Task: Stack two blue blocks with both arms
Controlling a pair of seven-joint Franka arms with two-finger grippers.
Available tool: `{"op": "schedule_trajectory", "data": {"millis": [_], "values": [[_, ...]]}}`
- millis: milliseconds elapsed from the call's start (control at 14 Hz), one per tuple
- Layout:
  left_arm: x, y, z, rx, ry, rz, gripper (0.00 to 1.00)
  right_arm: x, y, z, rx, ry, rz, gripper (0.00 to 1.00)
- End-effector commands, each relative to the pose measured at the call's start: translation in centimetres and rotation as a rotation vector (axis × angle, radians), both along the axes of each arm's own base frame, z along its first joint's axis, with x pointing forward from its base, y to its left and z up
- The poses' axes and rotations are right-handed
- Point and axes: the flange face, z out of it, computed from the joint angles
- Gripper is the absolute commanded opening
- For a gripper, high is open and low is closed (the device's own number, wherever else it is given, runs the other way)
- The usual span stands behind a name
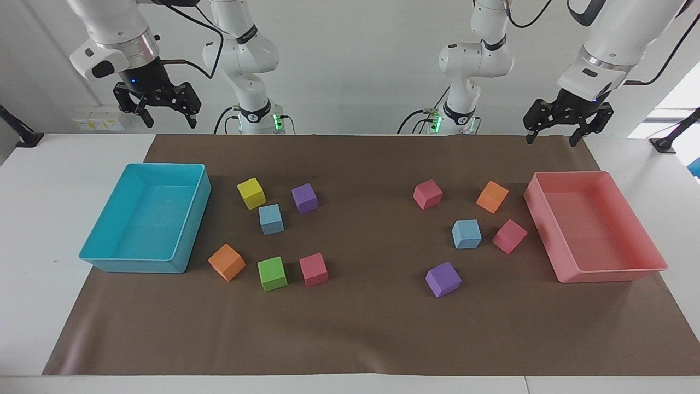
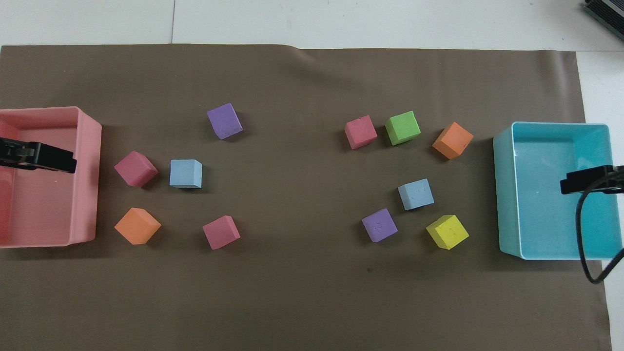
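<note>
White wall [image 1: 355, 65], white table [image 1: 54, 180] (brown mat [image 1: 350, 328]), bright window [image 1: 675, 104].

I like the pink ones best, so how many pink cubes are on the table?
3. One pink cube lies beside the green cube. Another sits beside the nearby orange cube. The third lies between a blue cube and the pink tray. None looks hidden.

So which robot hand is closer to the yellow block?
The right one. The yellow block lies toward the right arm's end of the table, by the turquoise tray, with the right gripper raised above that end. The left gripper hangs over the pink tray's end.
</note>
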Motion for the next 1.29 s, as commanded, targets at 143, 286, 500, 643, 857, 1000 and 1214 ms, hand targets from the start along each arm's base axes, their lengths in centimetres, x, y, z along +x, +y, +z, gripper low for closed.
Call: {"op": "schedule_trajectory", "data": {"millis": [143, 286, 500, 643, 857, 1000, 1214], "values": [[-0.16, 0.34, -0.15, -0.014, -0.004, 0.015, 1.00, -0.73, -0.07, 0.05, -0.009, -0.007, 0.010, 1.00], [-0.22, 0.26, -0.12, -0.013, -0.001, 0.014, 1.00, -0.73, -0.07, 0.05, -0.009, -0.007, 0.010, 1.00], [-0.39, 0.27, -0.15, -0.012, 0.010, 0.006, 1.00, -0.71, 0.01, 0.07, -0.009, -0.008, 0.011, 1.00], [-0.36, 0.27, -0.10, -0.012, 0.010, 0.007, 1.00, -0.71, 0.01, 0.07, -0.009, -0.008, 0.011, 1.00], [-0.56, 0.21, 0.59, -0.014, -0.004, 0.009, 1.00, -0.72, 0.01, 0.05, -0.009, -0.007, 0.011, 1.00], [-0.47, 0.20, 0.67, -0.014, -0.013, 0.007, 1.00, -0.72, 0.01, 0.05, -0.009, -0.007, 0.011, 1.00], [-0.40, 0.19, 0.60, -0.014, -0.013, 0.007, 1.00, -0.74, 0.01, 0.04, -0.009, -0.005, 0.011, 1.00]]}}
